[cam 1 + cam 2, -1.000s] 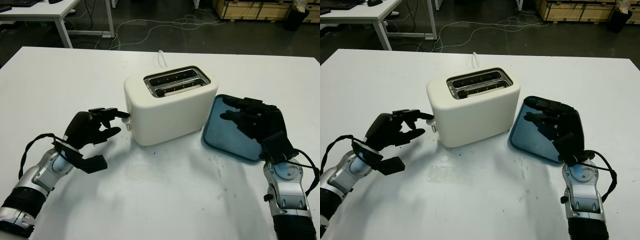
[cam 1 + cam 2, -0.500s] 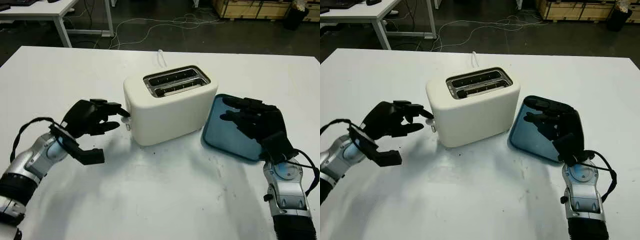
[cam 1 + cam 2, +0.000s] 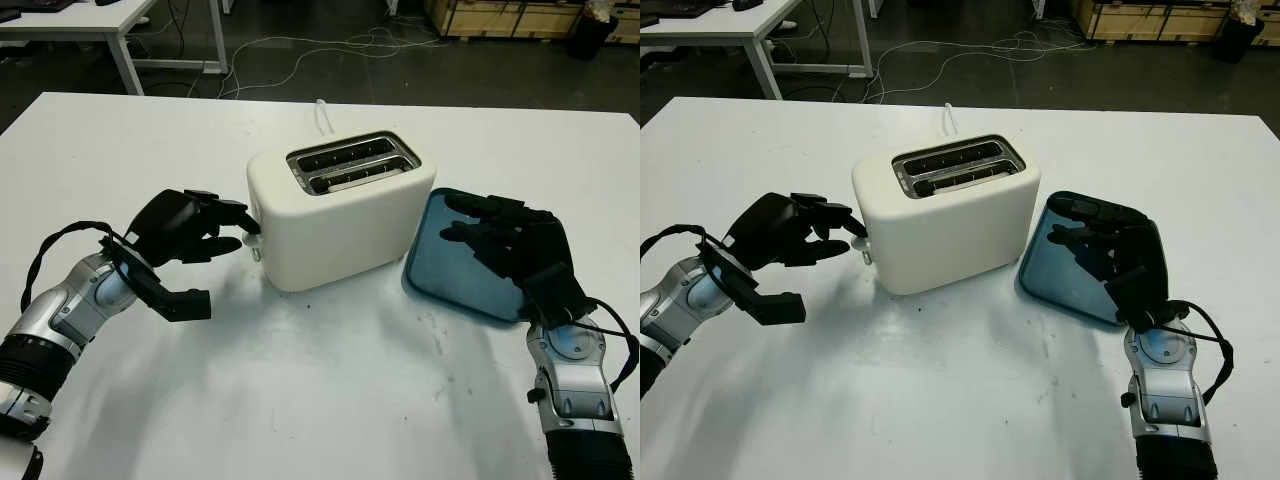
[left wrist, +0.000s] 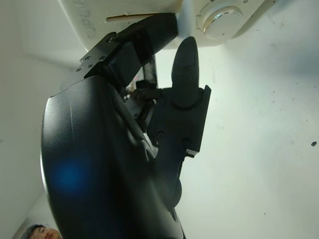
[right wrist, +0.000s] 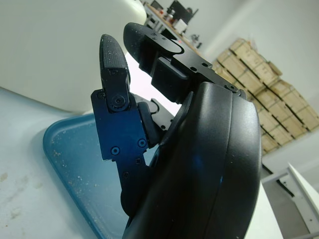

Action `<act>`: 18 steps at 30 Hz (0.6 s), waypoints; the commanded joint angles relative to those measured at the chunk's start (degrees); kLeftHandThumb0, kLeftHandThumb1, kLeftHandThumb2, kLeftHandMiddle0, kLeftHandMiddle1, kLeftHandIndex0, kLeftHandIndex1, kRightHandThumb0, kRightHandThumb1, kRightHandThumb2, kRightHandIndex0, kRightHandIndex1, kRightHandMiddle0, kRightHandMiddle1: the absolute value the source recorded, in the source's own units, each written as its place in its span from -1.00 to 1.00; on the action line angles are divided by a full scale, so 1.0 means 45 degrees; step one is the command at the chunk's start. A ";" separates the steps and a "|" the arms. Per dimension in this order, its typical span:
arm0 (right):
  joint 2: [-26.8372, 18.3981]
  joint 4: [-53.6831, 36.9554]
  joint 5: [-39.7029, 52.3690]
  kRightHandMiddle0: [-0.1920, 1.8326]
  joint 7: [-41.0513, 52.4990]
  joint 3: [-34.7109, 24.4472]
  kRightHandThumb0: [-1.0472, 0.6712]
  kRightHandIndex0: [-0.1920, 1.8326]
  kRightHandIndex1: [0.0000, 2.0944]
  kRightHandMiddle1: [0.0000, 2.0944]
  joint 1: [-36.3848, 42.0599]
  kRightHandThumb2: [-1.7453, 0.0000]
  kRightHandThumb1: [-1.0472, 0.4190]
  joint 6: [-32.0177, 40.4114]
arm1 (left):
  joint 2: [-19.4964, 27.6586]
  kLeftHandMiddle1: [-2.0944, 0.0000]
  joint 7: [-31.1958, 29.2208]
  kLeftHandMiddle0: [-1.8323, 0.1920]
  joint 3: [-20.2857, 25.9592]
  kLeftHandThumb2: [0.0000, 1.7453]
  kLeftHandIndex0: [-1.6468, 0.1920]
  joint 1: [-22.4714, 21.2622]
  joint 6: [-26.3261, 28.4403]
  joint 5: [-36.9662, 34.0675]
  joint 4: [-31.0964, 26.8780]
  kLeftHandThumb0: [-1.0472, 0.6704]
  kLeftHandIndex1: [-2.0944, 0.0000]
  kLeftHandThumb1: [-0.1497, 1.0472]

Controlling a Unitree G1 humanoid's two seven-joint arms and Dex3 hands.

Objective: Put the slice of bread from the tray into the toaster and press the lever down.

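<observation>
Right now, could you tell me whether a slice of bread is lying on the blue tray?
No, the blue tray is bare beneath the open right hand.

White tabletop [image 3: 300, 400] in foreground; beyond its far edge, dark floor [image 3: 330, 70] strewn with loose white cables [image 3: 300, 50]. White-legged desk [image 3: 120, 30] at far left. Stacked wooden crates [image 3: 500, 15] at far right, dark bin [image 3: 595, 30] beside them.
</observation>
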 commanded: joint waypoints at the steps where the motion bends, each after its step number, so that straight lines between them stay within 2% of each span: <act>1: -0.0047 -0.0016 -0.0065 0.23 -0.0067 0.0032 -0.32 0.19 -0.51 -1.00 0.0007 0.82 -0.83 -0.0186 | -0.0871 -0.24 -0.1476 0.09 -0.1677 -0.69 -0.14 0.0832 -0.0003 0.1548 0.0259 -0.20 0.42 0.79; 4: -0.0024 -0.0031 -0.0062 0.23 -0.0086 0.0039 -0.33 0.19 -0.51 -1.00 0.0052 0.82 -0.83 -0.0134 | -0.1400 -0.22 -0.0614 0.10 -0.1907 -0.70 -0.13 0.1088 0.0841 0.2314 0.0556 -0.18 0.43 0.79; 6: -0.0057 0.0141 -0.0065 0.23 -0.0086 0.0015 -0.32 0.19 -0.50 -1.00 0.0064 0.82 -0.83 -0.0258 | -0.2303 -0.24 0.0326 0.15 -0.2622 -0.72 -0.12 0.1165 0.1957 0.3381 0.1854 -0.13 0.43 0.79; 9: -0.0162 0.0151 -0.0086 0.23 -0.0003 0.0019 -0.34 0.19 -0.50 -1.00 0.0036 0.81 -0.83 -0.0246 | -0.3259 -0.20 0.0356 0.16 -0.3435 -0.69 -0.11 0.0991 0.2790 0.3839 0.3552 -0.12 0.44 0.79; 15: -0.0140 0.0227 -0.0017 0.25 0.0025 0.0001 -0.36 0.18 -0.48 -0.99 0.0015 0.80 -0.83 -0.0380 | -0.3305 -0.08 -0.0066 0.15 -0.3837 -0.70 -0.13 0.0614 0.3021 0.3846 0.3733 -0.15 0.53 0.79; 18: -0.0091 0.0279 0.0038 0.24 0.0052 0.0018 -0.38 0.18 -0.49 -1.00 0.0034 0.80 -0.83 -0.0358 | -0.3327 -0.14 0.0248 0.14 -0.3923 -0.72 -0.16 0.0574 0.2906 0.3860 0.3873 -0.14 0.51 0.79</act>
